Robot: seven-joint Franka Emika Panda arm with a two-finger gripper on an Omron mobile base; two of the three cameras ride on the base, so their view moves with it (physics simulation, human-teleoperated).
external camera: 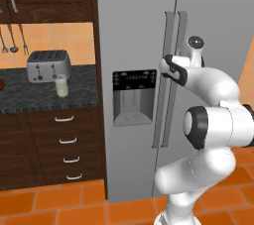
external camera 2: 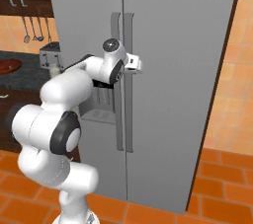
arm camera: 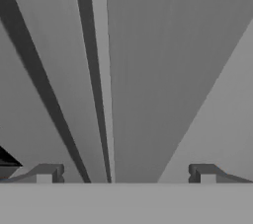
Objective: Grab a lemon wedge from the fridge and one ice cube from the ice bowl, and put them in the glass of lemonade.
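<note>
Left base view: the fridge (external camera: 139,30) is seen with both doors shut, its dark dispenser panel (external camera: 134,97) set in the left door and two long vertical handles (external camera: 171,80) running side by side along the middle seam. The white arm (external camera: 208,135) is raised in front of the right door, and its hand is held up against the handles at about the height of the panel's top. To the left, on the dark speckled counter (external camera: 30,97), the glass of lemonade (external camera: 61,86) is stood upright just in front of the silver toaster (external camera: 48,65), touching or nearly touching it; which cannot be told. Four drawers are stacked below the counter.

From the right base view, the gripper (external camera 2: 134,63) is seen pressed close to the right-hand handle (external camera 2: 129,85), well above the handle's midpoint. A reddish-brown bowl (external camera 2: 10,65) is seen lying on the counter at the far left edge, with utensils hung on the wall above it. What lies in the bowl cannot be made out.

From the hand view, the two dark fingertips (arm camera: 47,173) are seen spread wide apart with nothing clamped between them, and the grey door surface and a handle edge (arm camera: 101,80) are seen straight ahead between them.
</note>
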